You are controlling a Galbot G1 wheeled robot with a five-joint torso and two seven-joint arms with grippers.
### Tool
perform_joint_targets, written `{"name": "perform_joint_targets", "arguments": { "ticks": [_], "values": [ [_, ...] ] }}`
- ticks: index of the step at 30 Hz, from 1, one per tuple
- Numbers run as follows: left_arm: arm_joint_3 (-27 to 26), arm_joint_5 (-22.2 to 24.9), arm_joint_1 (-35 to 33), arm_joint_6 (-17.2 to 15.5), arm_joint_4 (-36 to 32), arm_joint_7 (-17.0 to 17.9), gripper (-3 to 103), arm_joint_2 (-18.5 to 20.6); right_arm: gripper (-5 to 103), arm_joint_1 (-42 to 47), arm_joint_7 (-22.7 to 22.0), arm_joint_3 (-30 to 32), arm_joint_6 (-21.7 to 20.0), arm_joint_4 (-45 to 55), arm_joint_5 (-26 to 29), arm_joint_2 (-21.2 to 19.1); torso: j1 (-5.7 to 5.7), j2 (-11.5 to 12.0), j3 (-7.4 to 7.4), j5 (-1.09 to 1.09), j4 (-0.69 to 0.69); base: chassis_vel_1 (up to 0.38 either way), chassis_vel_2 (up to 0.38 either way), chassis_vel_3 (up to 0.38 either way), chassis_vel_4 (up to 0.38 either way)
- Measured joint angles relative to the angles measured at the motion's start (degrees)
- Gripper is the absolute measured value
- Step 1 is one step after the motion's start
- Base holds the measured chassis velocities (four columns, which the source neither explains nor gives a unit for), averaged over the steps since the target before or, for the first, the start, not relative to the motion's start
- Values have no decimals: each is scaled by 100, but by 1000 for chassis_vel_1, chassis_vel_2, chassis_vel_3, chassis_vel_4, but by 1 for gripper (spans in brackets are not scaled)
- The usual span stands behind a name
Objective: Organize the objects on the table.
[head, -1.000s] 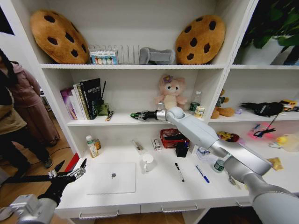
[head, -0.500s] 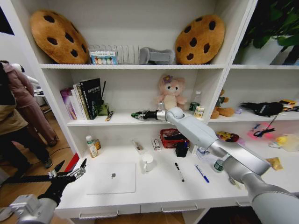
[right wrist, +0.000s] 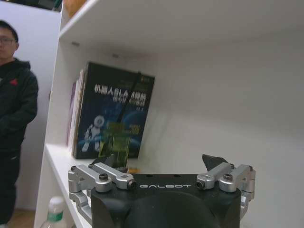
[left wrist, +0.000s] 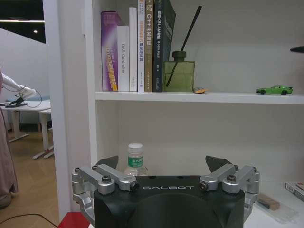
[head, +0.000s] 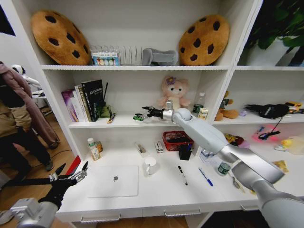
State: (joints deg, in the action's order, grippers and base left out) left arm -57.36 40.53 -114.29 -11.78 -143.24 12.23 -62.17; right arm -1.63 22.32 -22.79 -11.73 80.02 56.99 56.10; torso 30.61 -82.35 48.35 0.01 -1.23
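Probably an office or lab mock-up: white shelves (head: pixel 142 68) with books (head: pixel 85 99) (plush cookie cushions (head: pixel 203 40) too) above a desk (head: pixel 156 190).

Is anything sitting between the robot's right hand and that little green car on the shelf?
Nothing visible. The right hand, fingers open, hovers just above and beside the green car on the bare shelf board.
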Motion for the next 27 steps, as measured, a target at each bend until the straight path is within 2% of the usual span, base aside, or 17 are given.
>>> {"name": "perform_joint_targets", "arguments": {
  "ticks": [1, 5, 6, 9, 10, 11, 13, 14, 16, 17, 18, 20, 21, 24, 25, 26, 27],
  "values": [
    [0, 0, 0, 0, 0, 0, 100, 0, 100, 0, 0, 0, 0, 0, 0, 0, 0, 0, 0, 0, 0, 0, 0, 0, 0],
    [0, 0, 0, 0, -1, -3, 100, 0, 100, 767, -1234, 726, -225, 1812, 113, -725, 0, 0, 0, 0, -1, 0, 0, 0, 0],
    [0, 0, 0, 0, -1, -3, 100, 0, 100, 767, -1234, 726, -225, 1812, 113, -725, 0, 0, 0, 0, -1, 0, 0, 0, 0],
    [0, 0, -1, 0, 1, 1, 100, 0, 100, 1657, -2623, 1474, -501, 3107, 299, -1521, -1, -1, -1, 0, 1, 0, 0, 0, 0],
    [0, 0, -1, 0, 1, 1, 100, 0, 100, 1657, -2623, 1474, -501, 3107, 299, -1521, -1, -1, -1, 0, 1, 0, 0, 0, 0],
    [0, 0, 0, -1, 0, 0, 100, 0, 100, 2080, -2931, 1874, -579, 3483, 313, -1798, -1, 0, -1, 1, -2, 0, 0, 0, 0],
    [0, 0, 0, -1, 0, 0, 100, 0, 100, 3083, -3207, 2809, -699, 4090, 250, -2268, -1, -1, -2, 2, -7, 0, 0, 0, 0],
    [0, 0, 0, -1, 0, 0, 100, 0, 100, 3083, -3207, 2809, -699, 4090, 250, -2268, -1, -1, -2, 2, -7, 0, 0, 0, 0],
    [0, 0, 0, 0, 0, 0, 100, 0, 100, 4484, -3277, 4221, -730, 4611, 175, -2546, -2, -1, -2, -2, -5, 0, 0, 0, 0],
    [0, 0, 0, 0, 0, 0, 100, 0, 100, 5091, -3292, 4690, -737, 4771, 150, -2553, -3, -2, -2, 1, -5, 0, 0, 0, 0],
    [0, 0, 0, 0, 0, 0, 100, 0, 100, 5091, -3292, 4690, -737, 4771, 150, -2553, -3, -2, -2, 1, -5, 0, 0, 0, 0],
    [0, 0, 0, 0, 0, 0, 100, 0, 100, 5981, -3320, 5418, -739, 5050, 47, -2409, -2, -1, -1, 1, 2, 0, 0, 0, 0],
    [0, 0, 0, 0, 0, 0, 100, 0, 100, 5981, -3320, 5418, -739, 5050, 47, -2409, -2, -1, -1, 1, 2, 0, 0, 0, 0],
    [0, 0, 0, 0, 0, 0, 100, 0, 100, 7055, -3410, 6084, -741, 5377, -119, -2046, -1, -1, -1, -2, 4, 0, 0, 0, 0],
    [0, 0, 0, 0, 0, 0, 100, 0, 100, 7055, -3410, 6084, -741, 5377, -119, -2046, -1, -1, -1, -2, 4, 0, 0, 0, 0],
    [0, 0, 0, -1, 0, 0, 100, 0, 100, 8319, -3411, 6702, -693, 5628, -484, -1441, -1, -1, -1, -4, 0, 0, 0, 0, 0],
    [0, -1, 0, 0, 0, 0, 100, 1, 100, 8725, -3387, 6833, -657, 5656, -672, -1183, -1, -1, -1, 0, -6, 0, 0, 0, 0]
  ]
}}
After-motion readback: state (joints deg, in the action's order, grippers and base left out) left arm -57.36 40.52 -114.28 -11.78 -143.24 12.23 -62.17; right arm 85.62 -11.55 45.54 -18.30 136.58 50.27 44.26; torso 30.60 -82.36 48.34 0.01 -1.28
